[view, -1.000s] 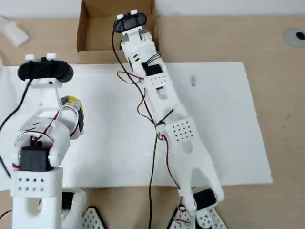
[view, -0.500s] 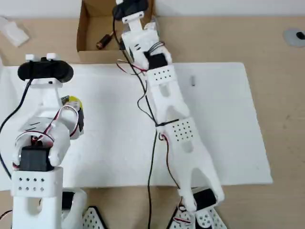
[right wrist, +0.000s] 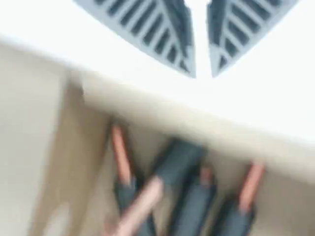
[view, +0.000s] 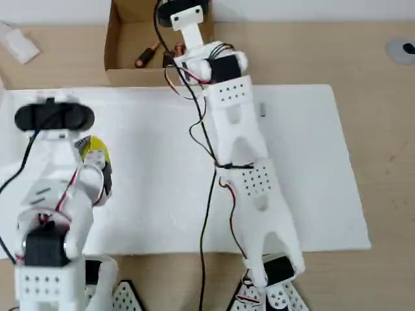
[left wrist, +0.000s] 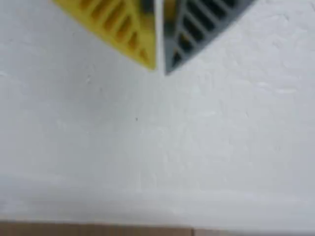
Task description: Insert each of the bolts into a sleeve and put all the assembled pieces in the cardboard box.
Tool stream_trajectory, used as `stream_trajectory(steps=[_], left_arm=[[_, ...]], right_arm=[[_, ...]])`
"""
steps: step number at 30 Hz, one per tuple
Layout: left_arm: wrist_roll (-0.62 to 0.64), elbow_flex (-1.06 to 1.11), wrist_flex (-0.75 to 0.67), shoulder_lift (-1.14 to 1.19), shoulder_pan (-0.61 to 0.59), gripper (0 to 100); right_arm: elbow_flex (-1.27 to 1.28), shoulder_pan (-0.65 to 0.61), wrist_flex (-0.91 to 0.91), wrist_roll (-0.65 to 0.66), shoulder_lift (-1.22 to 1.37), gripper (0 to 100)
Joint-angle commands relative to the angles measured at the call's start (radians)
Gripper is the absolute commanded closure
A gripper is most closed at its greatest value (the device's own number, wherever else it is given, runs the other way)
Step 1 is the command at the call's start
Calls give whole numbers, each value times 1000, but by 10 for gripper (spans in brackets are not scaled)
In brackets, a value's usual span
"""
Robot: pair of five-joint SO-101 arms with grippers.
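The cardboard box (view: 117,39) stands at the table's far edge, beyond the white mat (view: 305,168). Dark sleeves with copper bolts in them lie inside it (view: 146,56). In the right wrist view, several of these assembled pieces (right wrist: 179,164) lie side by side on the box floor (right wrist: 83,162). My right gripper (right wrist: 202,73) hangs by the box's near right edge, on the mat side, a narrow gap between its grey fingers and nothing in it. My left gripper (left wrist: 159,66), with one yellow finger and one grey, is shut on nothing just above the mat at the left (view: 91,150).
A small grey piece (view: 262,109) lies on the mat right of the right arm. A white object (view: 19,42) sits at the far left and a grey disc (view: 402,49) at the far right of the wooden table. The mat's edge (left wrist: 147,201) runs close to the left gripper.
The right arm has stretched farther over the box, and the pieces inside have come into view. The left arm has shifted slightly toward the near left.
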Motion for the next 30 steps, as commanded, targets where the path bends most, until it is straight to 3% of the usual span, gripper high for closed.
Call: stream_trajectory(steps=[1, 11, 15, 24, 30], left_arm=[[-6, 58, -12, -140, -17, 995], [-11, 262, -11, -481, -18, 995], [-91, 290, -9, -495, -25, 995], [-95, 322, -3, -493, -109, 995], [25, 348, 37, -493, -107, 994]], right_arm=[[-56, -33, 196, -11, -166, 988], [-47, 18, 221, -46, -441, 989], [24, 36, 222, -40, -559, 989], [733, 41, 218, -40, -1081, 989], [1256, 42, 209, -38, -1379, 989]])
